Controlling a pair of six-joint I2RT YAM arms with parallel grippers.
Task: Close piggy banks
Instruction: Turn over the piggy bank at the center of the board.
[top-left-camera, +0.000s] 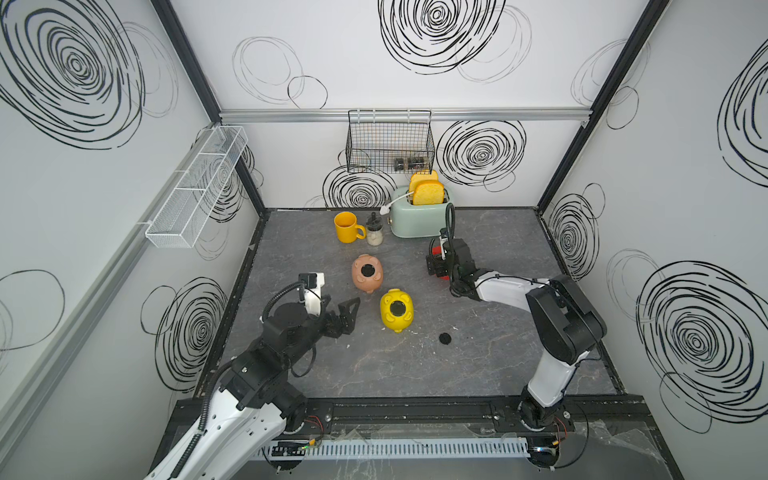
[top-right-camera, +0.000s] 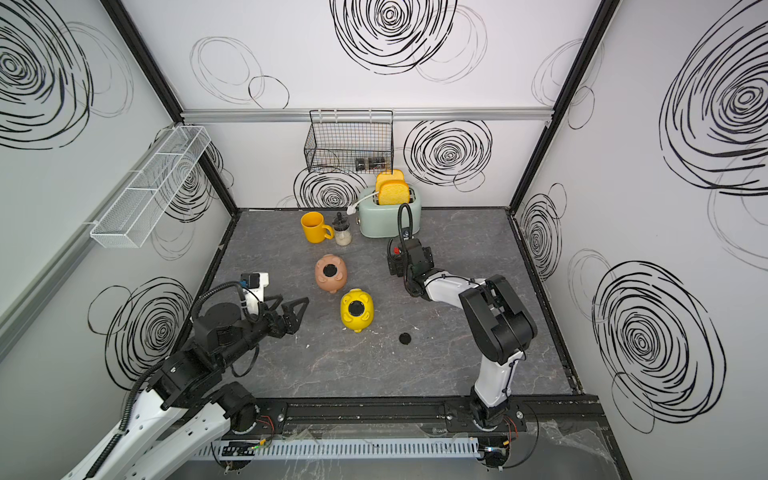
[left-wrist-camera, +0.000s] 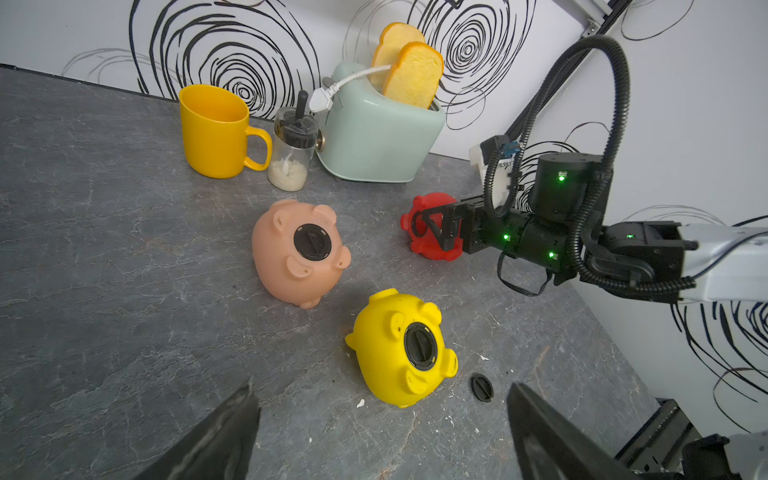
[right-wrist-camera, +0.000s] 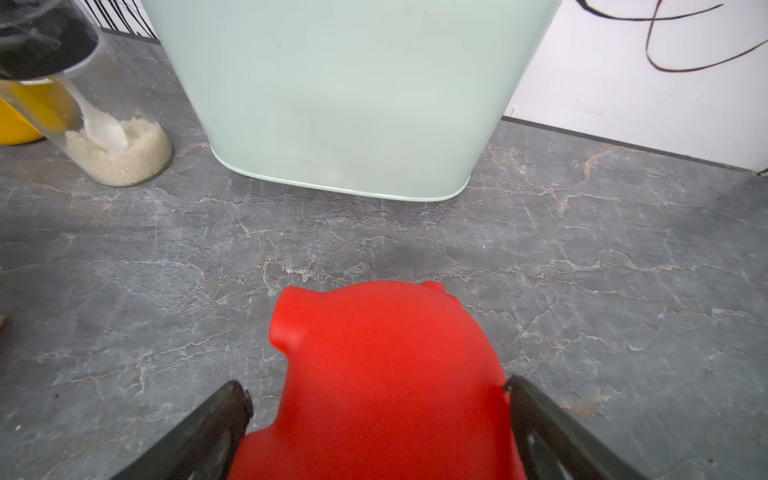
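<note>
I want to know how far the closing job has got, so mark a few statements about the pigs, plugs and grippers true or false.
1. The pink pig's belly hole is plugged. True.
2. The yellow pig's hole gapes open. False: a black plug fills it.
3. A loose plug lies on the table by the yellow pig. True.
4. The left gripper holds that plug. False: it is open and empty.
5. The red pig sits between the jaws of the right gripper. True.

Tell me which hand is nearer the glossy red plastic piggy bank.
Right. The right hand straddles the red piggy bank, fingers open on both sides; the left hand hangs open well away, past the yellow plastic piggy bank.
</note>
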